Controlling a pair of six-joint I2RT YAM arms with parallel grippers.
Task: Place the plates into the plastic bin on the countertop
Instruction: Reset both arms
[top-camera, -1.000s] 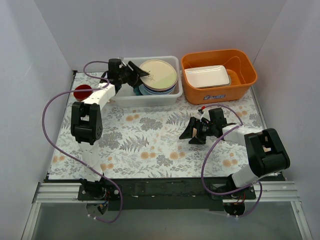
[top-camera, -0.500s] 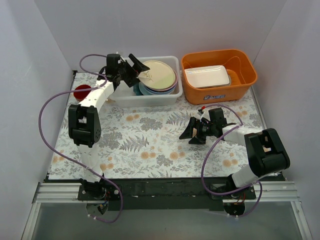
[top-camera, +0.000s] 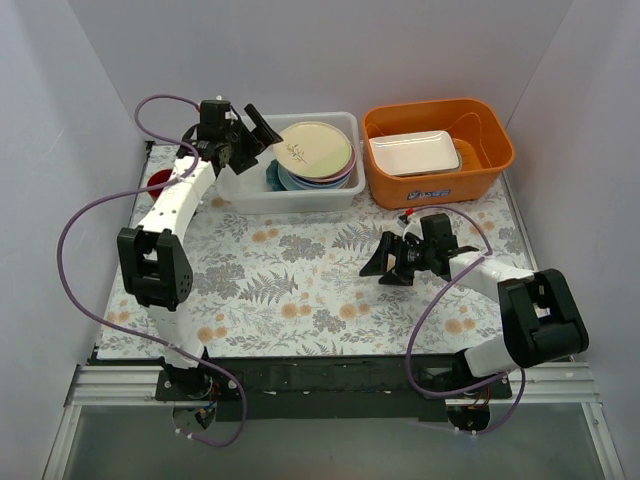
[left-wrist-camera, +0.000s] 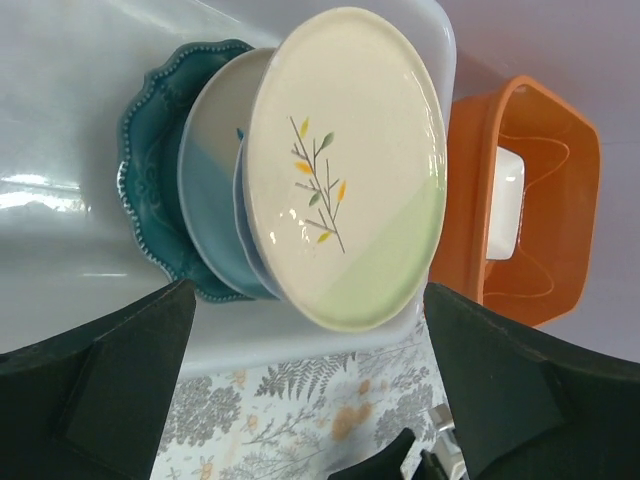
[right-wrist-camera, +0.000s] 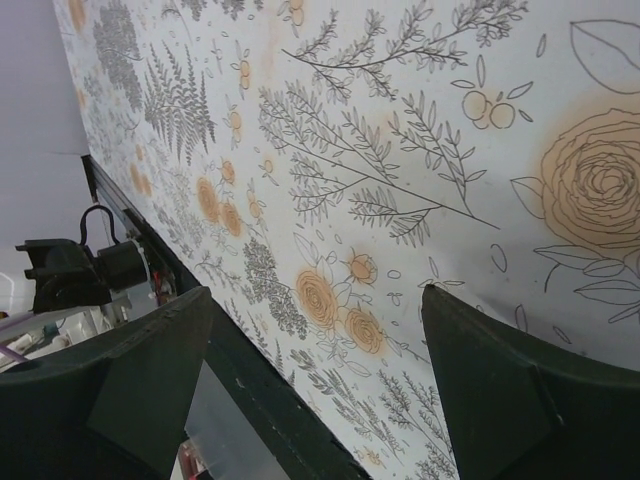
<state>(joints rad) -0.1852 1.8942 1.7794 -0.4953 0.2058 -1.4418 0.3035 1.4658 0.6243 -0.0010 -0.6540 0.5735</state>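
Left wrist view, we list: cream leaf plate (left-wrist-camera: 345, 165) atop a blue plate (left-wrist-camera: 208, 190) and a teal scalloped plate (left-wrist-camera: 150, 210), overlapping inside the white bin (top-camera: 300, 198) at the tabletop's (top-camera: 300, 290) far edge; possibly more beneath. Left jaws wide open beside the stack, holding nothing. Right jaws open over the tabletop, holding nothing.

Four plates (left-wrist-camera: 345, 170) show ahead of the left pincer (left-wrist-camera: 308, 300); one white bin (top-camera: 300, 200), one orange tub (top-camera: 440, 185), one tray (top-camera: 413, 153), one red cup (top-camera: 158, 181).
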